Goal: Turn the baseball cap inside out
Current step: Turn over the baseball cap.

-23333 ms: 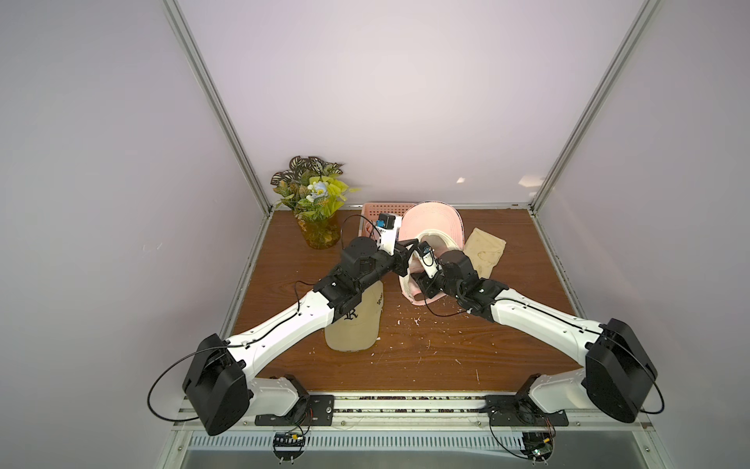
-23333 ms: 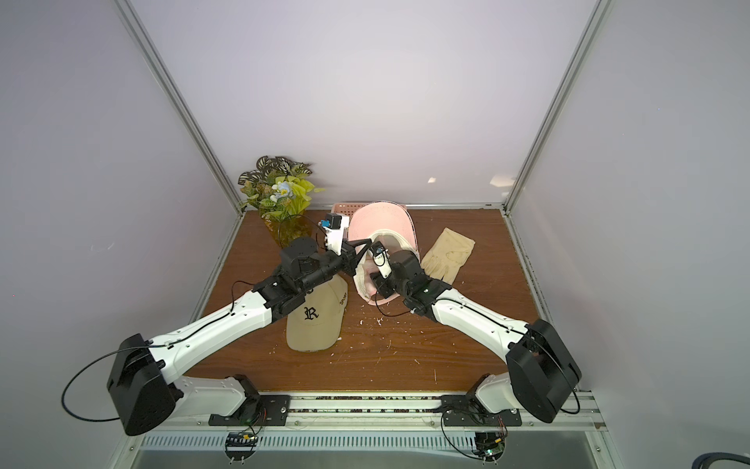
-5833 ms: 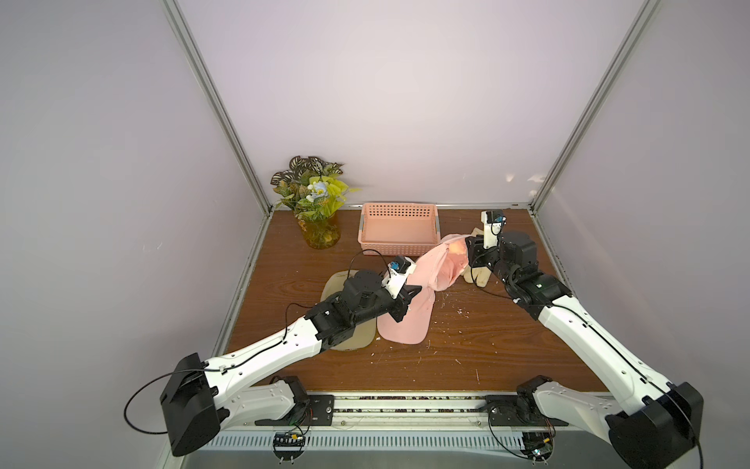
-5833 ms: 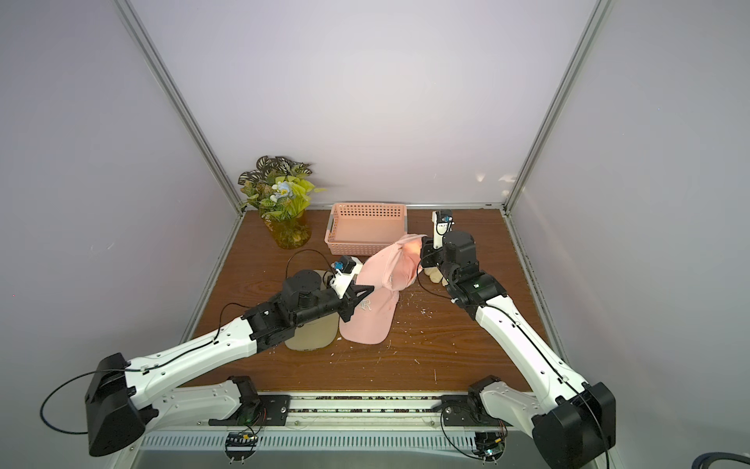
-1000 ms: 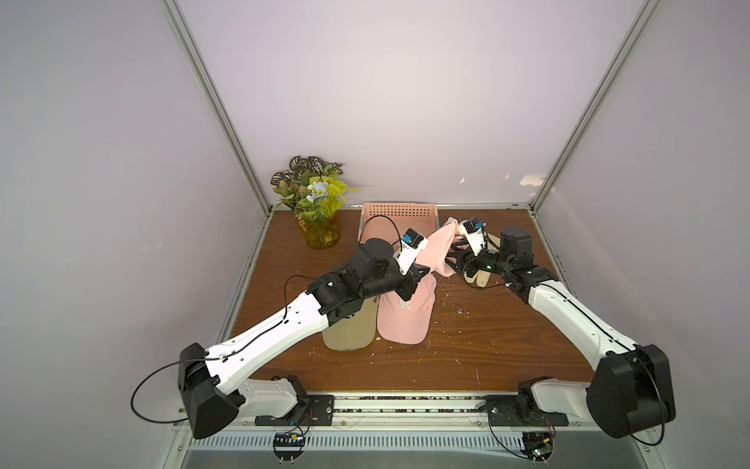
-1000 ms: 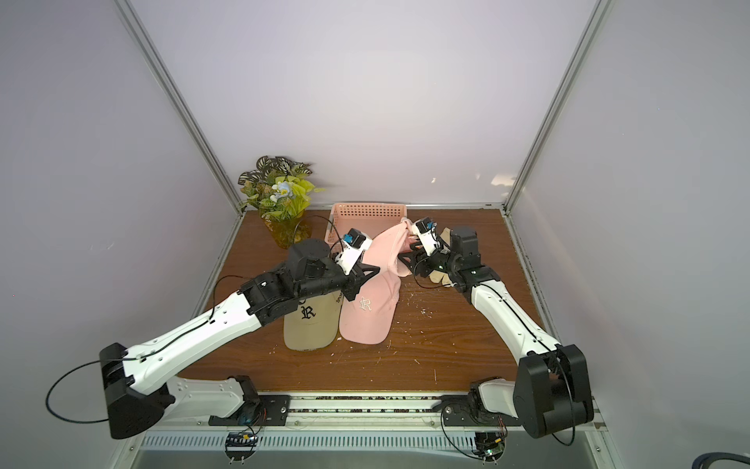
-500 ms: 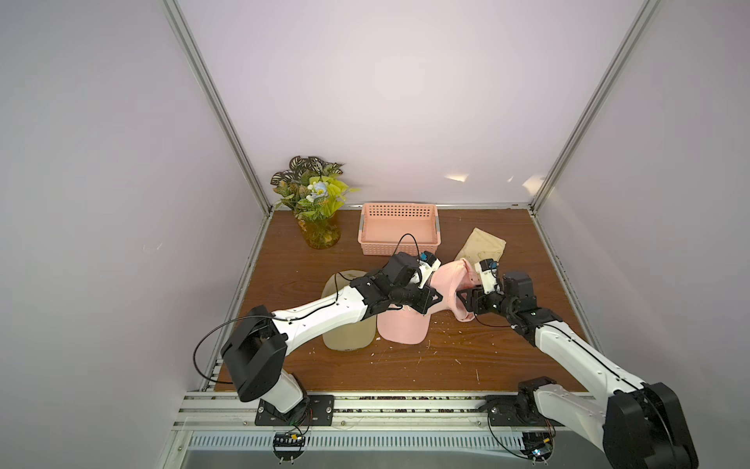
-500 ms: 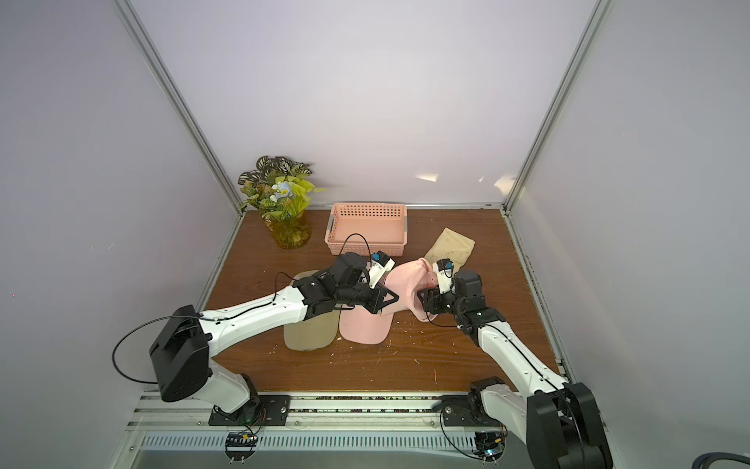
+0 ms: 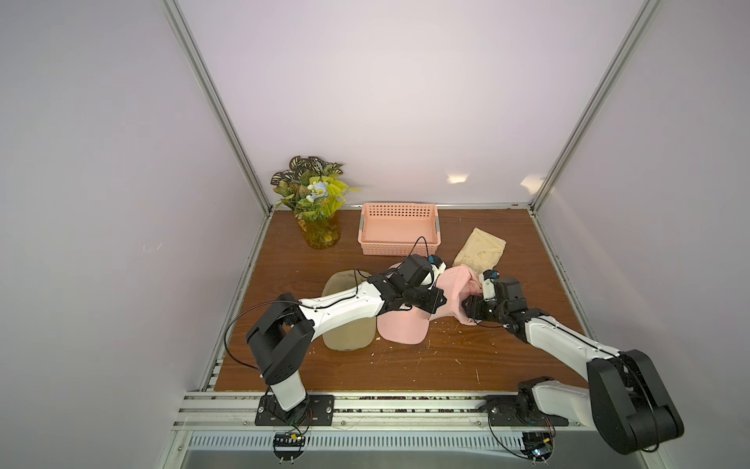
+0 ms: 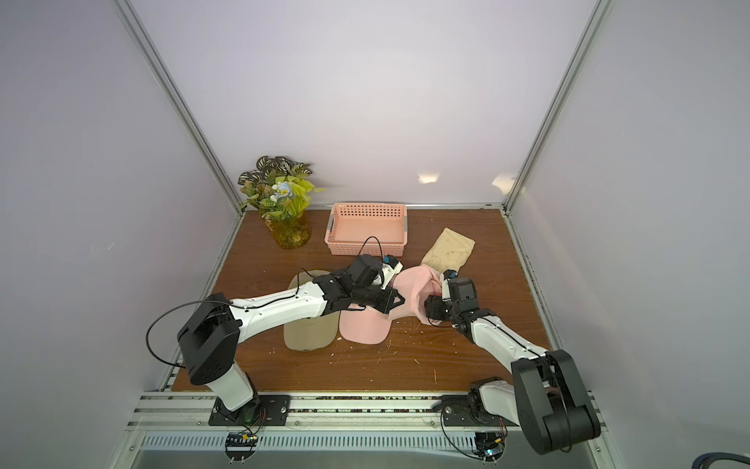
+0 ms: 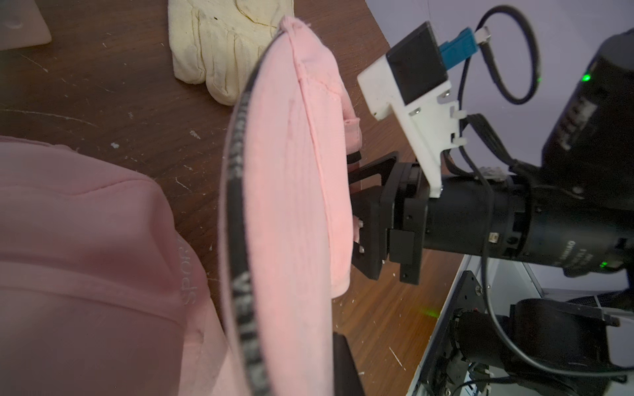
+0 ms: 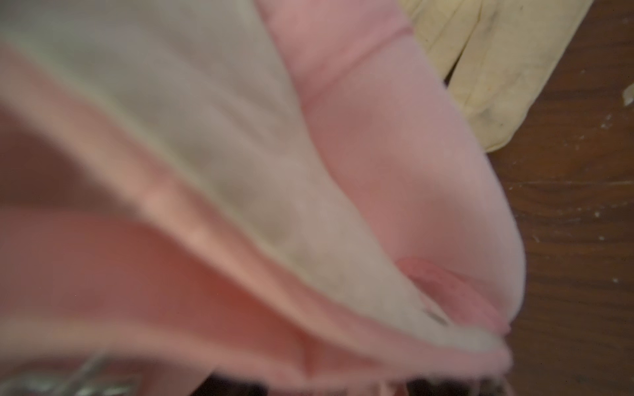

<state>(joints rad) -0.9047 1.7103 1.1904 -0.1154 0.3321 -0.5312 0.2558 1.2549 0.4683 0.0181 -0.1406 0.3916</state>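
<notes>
Lying near the middle of the brown wooden surface (image 9: pixel 406 365), one pink baseball cap (image 9: pixel 406 329) has its brim flat toward the front edge while a second pink cap is held up between the two arms. The left pincer (image 9: pixel 436 302) is pressed together on the held cap's brim; in the left wrist view a dark strip with pale lettering curves along the edge of the brim. The right pincer (image 9: pixel 466 312) pushes into the crown from the opposite side, its fingers buried in the pink cloth, so whether they grip the fabric or merely press into it cannot be told; the jaws look partly spread in the left wrist view, where the right pincer (image 11: pixel 356 205) meets the cloth. The right wrist view is filled with blurred pink fabric and a pale inner lining (image 12: pixel 223 154). Just beside the lying pink cap, toward the left arm and partly under it, lies a tan cap (image 9: pixel 349 333). A cream work glove (image 9: pixel 481 249) lies flat behind the crown, close to it, and shows in both wrist views too. At the back of the surface stands a pink perforated basket (image 9: pixel 399 211), and in the back left corner a potted plant (image 9: pixel 318 203) in an amber vase. Small pale crumbs are scattered over the wood around the caps in both top views.
</notes>
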